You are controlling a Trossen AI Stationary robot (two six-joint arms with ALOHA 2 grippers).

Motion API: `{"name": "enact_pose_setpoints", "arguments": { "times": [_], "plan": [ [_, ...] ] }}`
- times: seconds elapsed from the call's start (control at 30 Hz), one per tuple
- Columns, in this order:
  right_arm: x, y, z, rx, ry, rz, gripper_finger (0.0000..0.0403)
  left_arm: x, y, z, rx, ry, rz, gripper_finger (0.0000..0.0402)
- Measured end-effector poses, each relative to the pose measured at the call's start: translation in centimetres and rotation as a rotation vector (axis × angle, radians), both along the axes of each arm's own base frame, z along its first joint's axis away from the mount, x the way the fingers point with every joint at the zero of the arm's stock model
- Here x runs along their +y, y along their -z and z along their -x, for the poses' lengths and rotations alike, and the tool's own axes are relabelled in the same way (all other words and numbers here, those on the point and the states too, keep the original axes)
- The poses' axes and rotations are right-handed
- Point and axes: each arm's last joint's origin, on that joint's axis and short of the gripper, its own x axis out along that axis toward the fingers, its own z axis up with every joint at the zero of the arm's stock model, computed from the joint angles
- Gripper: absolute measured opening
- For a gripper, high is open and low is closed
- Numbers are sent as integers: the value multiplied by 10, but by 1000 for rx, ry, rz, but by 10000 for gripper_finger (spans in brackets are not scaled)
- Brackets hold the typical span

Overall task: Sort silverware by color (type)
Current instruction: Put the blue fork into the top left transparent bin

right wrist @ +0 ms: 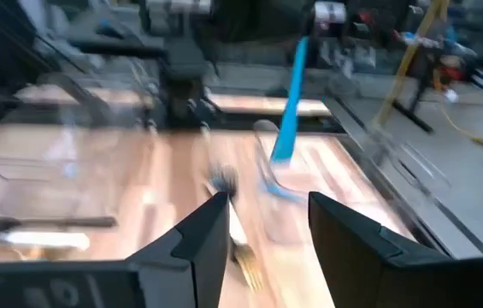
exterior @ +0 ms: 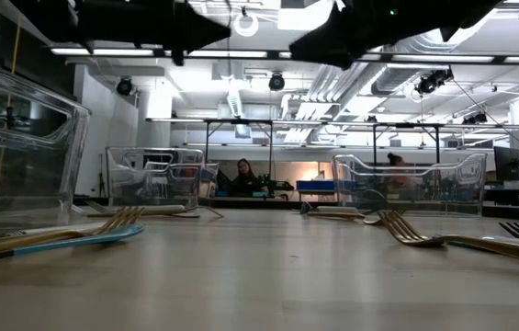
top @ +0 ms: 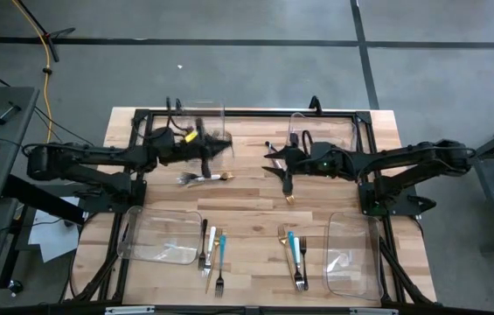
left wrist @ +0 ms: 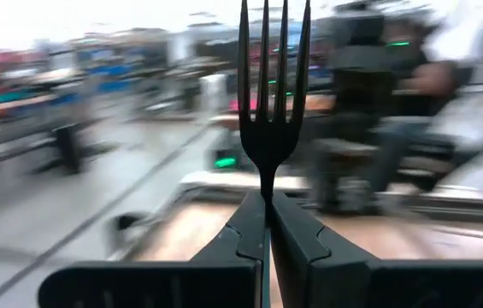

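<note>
My left end effector [left wrist: 268, 224] is clenched on a dark fork [left wrist: 273, 94], tines pointing straight out past the fingertips, above the tabletop [top: 255, 219] at eleven o'clock. My right end effector [right wrist: 265, 224] hangs released at one o'clock, a gold fork [top: 288, 197] lying just below it.

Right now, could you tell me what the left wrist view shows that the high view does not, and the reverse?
Only the left wrist view shows the left gripper shut on a dark fork, tines pointing away from it. Only the high view shows the whole table: four clear bins, forks in four loose groups, and the right gripper open above a gold fork. Both show the wooden tabletop and the right arm.
</note>
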Motion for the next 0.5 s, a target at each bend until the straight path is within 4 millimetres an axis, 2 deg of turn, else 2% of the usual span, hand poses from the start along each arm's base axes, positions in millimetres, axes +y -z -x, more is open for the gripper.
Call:
{"name": "enact_pose_setpoints", "arguments": {
  "times": [0.13,0.27,0.4,0.5],
  "plan": [
    [-1,-1,6,36,32,-16,157,28,-3,13,173,-208,54,0],
    [-1,0,8,59,52,-16,157,58,-8,21,358,-338,153,0],
    [-2,3,9,84,74,-12,157,85,3,23,540,-422,246,0],
    [-2,5,10,108,83,-30,157,101,20,21,645,-455,320,0]
  ]
}}
